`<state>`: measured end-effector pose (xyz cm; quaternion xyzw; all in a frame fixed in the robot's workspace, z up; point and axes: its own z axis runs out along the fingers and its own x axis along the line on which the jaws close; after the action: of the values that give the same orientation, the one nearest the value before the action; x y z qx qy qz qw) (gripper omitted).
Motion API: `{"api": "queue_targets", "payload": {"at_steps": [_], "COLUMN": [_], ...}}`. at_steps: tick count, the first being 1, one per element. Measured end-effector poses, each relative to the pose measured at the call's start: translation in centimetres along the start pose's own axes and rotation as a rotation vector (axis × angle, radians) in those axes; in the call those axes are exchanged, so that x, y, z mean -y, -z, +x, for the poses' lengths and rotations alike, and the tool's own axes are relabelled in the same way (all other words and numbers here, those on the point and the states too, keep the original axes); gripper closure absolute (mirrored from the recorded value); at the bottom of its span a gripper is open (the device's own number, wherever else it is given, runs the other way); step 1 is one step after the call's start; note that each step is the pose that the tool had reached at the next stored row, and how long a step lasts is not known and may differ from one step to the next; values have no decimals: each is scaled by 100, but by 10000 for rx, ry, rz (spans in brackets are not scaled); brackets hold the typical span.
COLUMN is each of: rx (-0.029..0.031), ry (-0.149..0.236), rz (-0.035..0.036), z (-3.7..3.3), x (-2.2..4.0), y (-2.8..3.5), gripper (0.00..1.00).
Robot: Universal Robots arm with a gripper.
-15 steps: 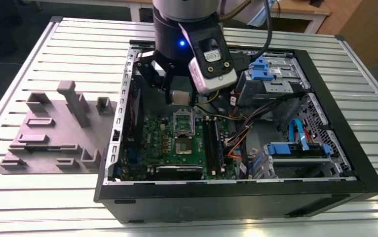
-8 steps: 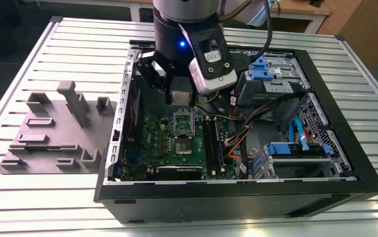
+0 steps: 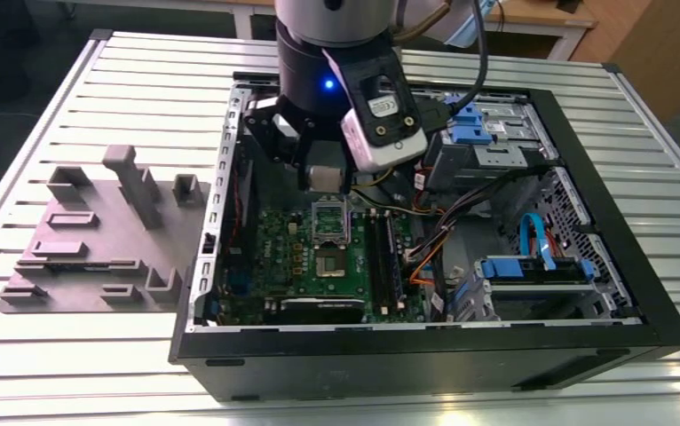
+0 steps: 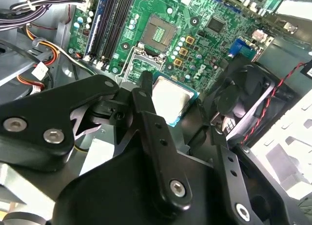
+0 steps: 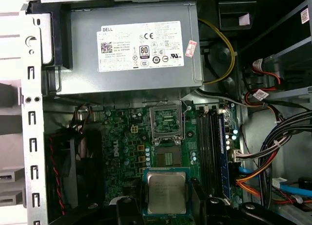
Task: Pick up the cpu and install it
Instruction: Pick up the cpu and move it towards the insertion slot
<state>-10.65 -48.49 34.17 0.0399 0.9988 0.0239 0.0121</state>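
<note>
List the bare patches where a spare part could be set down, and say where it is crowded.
Bare slats of the table beyond the grey tray and in front of the computer case. Crowded: inside the case, among cables.

The small square cpu (image 5: pixel 166 191) had a brushed, silvery metal lid with a soft sheen. The black gripper fingers (image 4: pixel 151 132) were matt, with bright steel screws. The green circuit board (image 5: pixel 122 152) looked glossy. The grey power-supply box (image 5: pixel 87 78) was dull sheet metal with a white paper label (image 5: pixel 141 47). In the exterior view, at nine o'clock from the matt black metal case (image 3: pixel 435 355), the grey plastic tray (image 3: pixel 91 257) looked matt on the ribbed, satin aluminium table (image 3: pixel 56 355).
</note>
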Motion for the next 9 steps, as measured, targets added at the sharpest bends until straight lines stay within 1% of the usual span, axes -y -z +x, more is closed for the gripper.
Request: {"api": "queue_targets", "payload": {"at_steps": [6, 9], "rx": [-10, -17], "ry": [218, 360], "rz": [-7, -9], "z": [-3, -4], "x": [1, 2], "y": [-19, -49], "gripper": [53, 53]}}
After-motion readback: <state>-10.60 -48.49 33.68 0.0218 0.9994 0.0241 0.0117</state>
